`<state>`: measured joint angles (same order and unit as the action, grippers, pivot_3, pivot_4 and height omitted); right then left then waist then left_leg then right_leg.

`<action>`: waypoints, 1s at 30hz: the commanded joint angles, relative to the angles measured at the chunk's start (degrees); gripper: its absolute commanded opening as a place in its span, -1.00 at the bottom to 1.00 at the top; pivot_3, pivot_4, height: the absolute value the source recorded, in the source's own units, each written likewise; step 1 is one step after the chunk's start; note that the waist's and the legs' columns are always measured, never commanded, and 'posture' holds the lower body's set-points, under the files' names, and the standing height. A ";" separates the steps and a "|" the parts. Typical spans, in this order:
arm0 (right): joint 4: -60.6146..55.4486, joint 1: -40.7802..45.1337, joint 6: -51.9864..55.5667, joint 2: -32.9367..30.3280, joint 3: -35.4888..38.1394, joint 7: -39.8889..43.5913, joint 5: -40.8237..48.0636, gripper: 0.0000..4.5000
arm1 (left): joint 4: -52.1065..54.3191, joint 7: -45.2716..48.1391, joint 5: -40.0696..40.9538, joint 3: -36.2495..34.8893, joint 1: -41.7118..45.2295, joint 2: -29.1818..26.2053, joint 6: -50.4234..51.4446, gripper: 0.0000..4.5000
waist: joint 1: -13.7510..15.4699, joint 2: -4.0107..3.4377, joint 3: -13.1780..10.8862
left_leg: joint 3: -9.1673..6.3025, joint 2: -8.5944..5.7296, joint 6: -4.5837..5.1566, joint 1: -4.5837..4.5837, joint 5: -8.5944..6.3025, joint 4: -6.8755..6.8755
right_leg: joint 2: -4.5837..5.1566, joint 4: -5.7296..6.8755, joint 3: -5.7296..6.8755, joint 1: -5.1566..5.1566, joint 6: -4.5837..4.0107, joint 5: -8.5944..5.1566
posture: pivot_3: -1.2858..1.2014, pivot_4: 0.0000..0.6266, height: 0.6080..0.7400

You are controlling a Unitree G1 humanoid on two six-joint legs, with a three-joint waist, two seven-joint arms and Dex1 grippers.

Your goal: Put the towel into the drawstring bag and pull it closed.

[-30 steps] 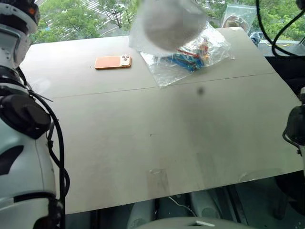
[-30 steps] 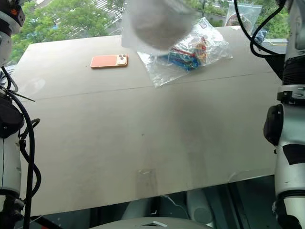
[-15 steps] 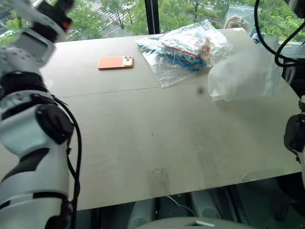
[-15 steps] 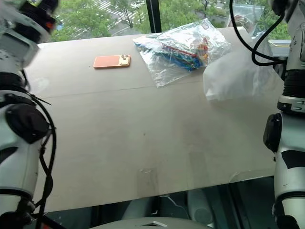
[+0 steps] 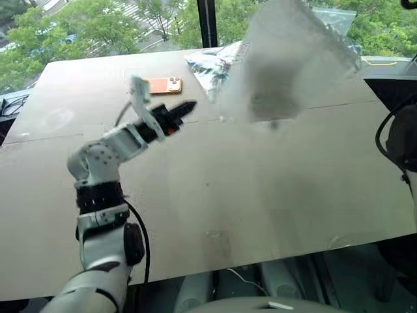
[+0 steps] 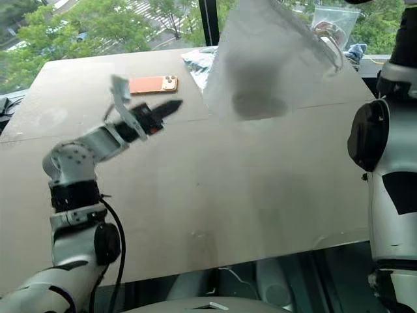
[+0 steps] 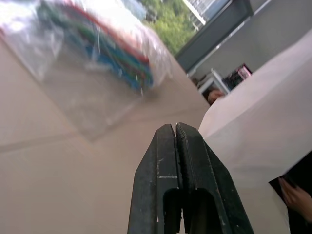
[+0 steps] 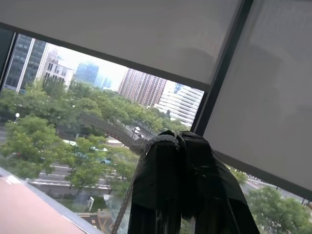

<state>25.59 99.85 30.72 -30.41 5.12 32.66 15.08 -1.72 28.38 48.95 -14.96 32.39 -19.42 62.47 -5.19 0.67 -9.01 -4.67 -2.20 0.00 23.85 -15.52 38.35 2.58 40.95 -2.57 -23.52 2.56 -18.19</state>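
Observation:
The white drawstring bag (image 5: 293,52) hangs in the air over the far middle of the table (image 5: 228,189). A dark lump (image 5: 266,88) shows through its lower part; the towel's own surface is hidden. In the right wrist view my right gripper (image 8: 176,139) is shut on a grey-white cord (image 8: 127,190) that runs down from its fingers. My left gripper (image 5: 181,109) is shut and empty, stretched level over the table and pointing at the bag, a short gap left of it. The left wrist view has its shut fingertips (image 7: 174,130) with the bag (image 7: 263,126) just beyond.
An orange phone (image 5: 158,85) lies behind the left gripper. A clear plastic bag of colourful items (image 7: 97,48) lies at the table's back, partly behind the hanging bag. Another clear bag (image 6: 329,19) stands at the back right. A person's hand (image 7: 295,197) shows low in the left wrist view.
The left arm came down from high on the left and reached out level over the table. The bag swung from the table's right edge up and inward, towards the middle.

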 commanded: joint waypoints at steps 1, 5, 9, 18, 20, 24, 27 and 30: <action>-0.11 2.41 -0.65 0.28 0.52 1.36 0.76 -1.00 | 6.14 -3.92 3.21 -1.40 0.27 3.84 -0.43 -0.98 | 0.49 0.05 -0.03 | -0.01 0.00 0.00 0.00 0.00 0.03 | 0.00 0.02 0.01 0.00 0.00 0.00 | 0.03 -0.52 1.00; -6.02 -1.74 4.39 1.12 1.27 1.03 3.02 -1.00 | 5.17 -9.67 5.25 -7.23 -0.50 6.37 -2.31 -0.98 | 1.11 0.13 0.03 | -0.03 0.10 -0.01 0.01 0.00 0.08 | -0.06 0.07 0.06 0.01 0.00 0.00 | 0.03 -0.52 1.00; -5.42 1.04 7.65 1.59 4.43 -0.23 6.43 -1.00 | 2.46 -10.28 4.03 -9.07 -0.56 3.56 -3.93 -0.98 | 1.25 0.12 0.03 | 0.09 0.09 0.00 0.01 0.00 0.06 | -0.06 0.07 0.00 -0.04 0.00 0.00 | 0.03 -0.52 1.00; -6.04 -0.55 7.43 7.28 2.98 -1.56 6.74 -1.00 | -8.42 -7.63 1.11 -11.59 4.36 -2.96 -10.33 -0.98 | 1.21 0.12 0.04 | 0.05 0.09 -0.01 0.00 0.00 0.06 | -0.05 0.06 0.05 -0.04 0.00 0.00 | 0.03 -0.52 1.00; -4.36 -0.31 6.11 7.76 2.49 -1.44 5.92 -1.00 | -5.72 -5.34 4.00 -11.46 2.93 -3.54 -7.69 -0.98 | 1.25 0.12 0.03 | 0.01 0.06 0.00 0.01 0.00 0.05 | -0.01 0.04 0.10 -0.04 0.00 0.00 | 0.03 -0.52 1.00; 0.87 1.70 2.32 8.07 1.60 -0.80 4.05 -1.00 | 0.16 -2.42 9.59 -11.59 -1.95 -4.49 -1.92 -0.98 | 0.91 0.12 0.03 | 0.02 0.04 -0.01 0.02 0.00 0.02 | 0.00 0.01 0.07 -0.05 0.00 0.00 | 0.03 -0.52 1.00; 6.22 4.19 -0.88 8.40 1.97 -1.36 2.93 -1.00 | 2.18 -4.20 12.39 -14.11 -4.45 -3.52 -1.83 -0.98 | 0.57 0.11 0.03 | 0.01 0.05 -0.01 0.00 0.00 -0.02 | -0.01 0.03 0.07 -0.07 0.00 0.00 | 0.03 -0.52 1.00; 9.52 5.63 -3.15 8.50 2.10 -2.14 1.82 -1.00 | 2.30 -6.96 14.29 -16.64 -4.79 -2.53 -3.49 -0.98 | 0.40 0.11 0.03 | -0.01 0.05 -0.01 0.00 0.00 -0.02 | -0.02 0.04 0.09 -0.09 0.00 0.00 | 0.03 -0.52 1.00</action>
<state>35.23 102.41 30.56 -21.57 6.50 31.30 17.59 -2.30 22.79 60.90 -29.03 27.15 -21.93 60.63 -4.79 0.78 -8.98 -4.66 -2.15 -0.01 23.86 -15.52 38.33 2.56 40.97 -2.50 -23.61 2.55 -18.19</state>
